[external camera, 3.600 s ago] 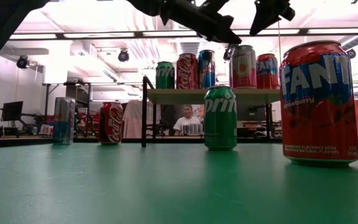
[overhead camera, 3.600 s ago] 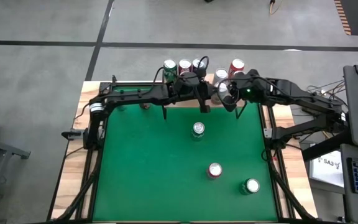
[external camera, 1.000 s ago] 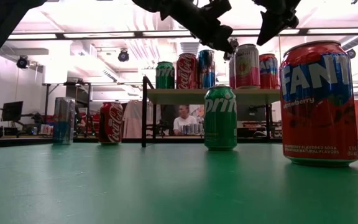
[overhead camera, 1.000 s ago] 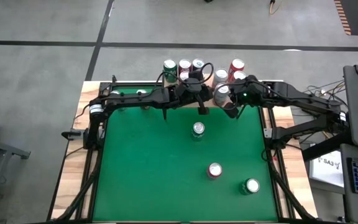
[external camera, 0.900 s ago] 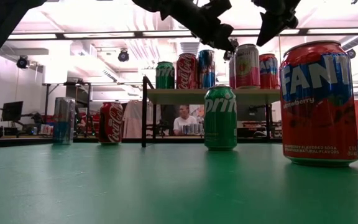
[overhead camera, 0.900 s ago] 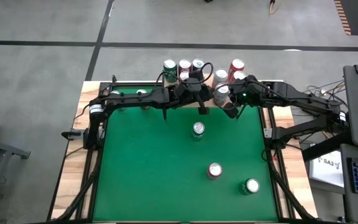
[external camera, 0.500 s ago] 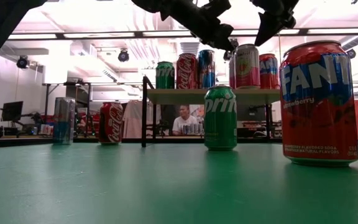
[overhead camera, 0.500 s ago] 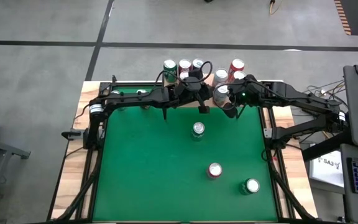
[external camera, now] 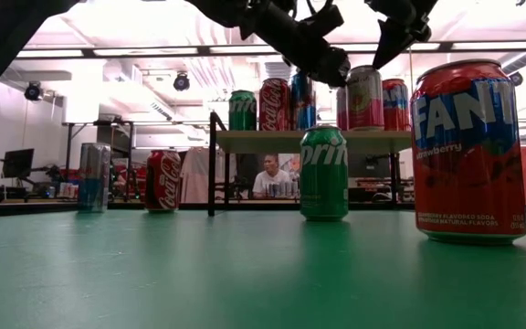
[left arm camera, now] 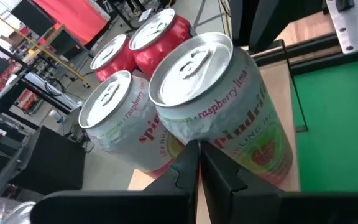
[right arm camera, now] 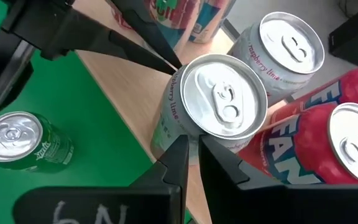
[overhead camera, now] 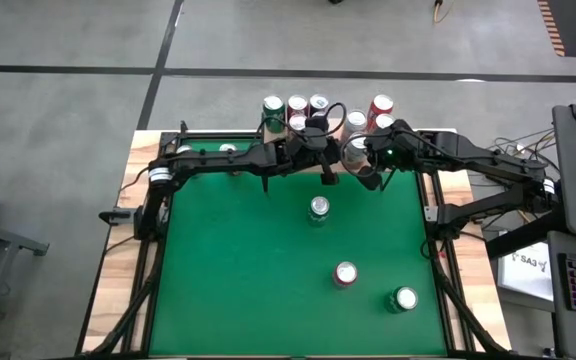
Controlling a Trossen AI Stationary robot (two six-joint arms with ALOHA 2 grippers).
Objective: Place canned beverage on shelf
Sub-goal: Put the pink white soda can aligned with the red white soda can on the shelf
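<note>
At the front edge of the shelf (external camera: 310,140), on its light wooden board at the far side of the green table (overhead camera: 268,270), stands a pale raspberry-lime can (right arm camera: 210,109), upright, with a second can of the same kind (right arm camera: 278,46) just behind it and two red Fanta cans (right arm camera: 328,146) beside them. Against the picture of a second ago the can has barely shifted; the clearest change is in the low view, where the left gripper (external camera: 334,66) has dropped and swung toward the can's left shoulder, while in the high view both arms have crept slightly nearer each other over the shelf. The left gripper's fingers (left arm camera: 191,165) are pressed together with nothing between them, their joined tip right at the can's side wall — whether it actually touches cannot be told. The right gripper (right arm camera: 190,152) also has its fingers drawn almost fully together, holding nothing, its tip just at the can's near lower side; from above it sits just right of the can (overhead camera: 355,152), the left gripper (overhead camera: 324,172) just left of it. The shelf also carries a green can, a Coca-Cola can and a blue one toward its left. On the table, well apart from the grippers, stand a Sprite can (overhead camera: 318,208), a red Fanta can (overhead camera: 345,274) and another green can (overhead camera: 404,299). In the low view the gripper hides part of the can's top — the near Fanta can stands whole near the right edge.
</note>
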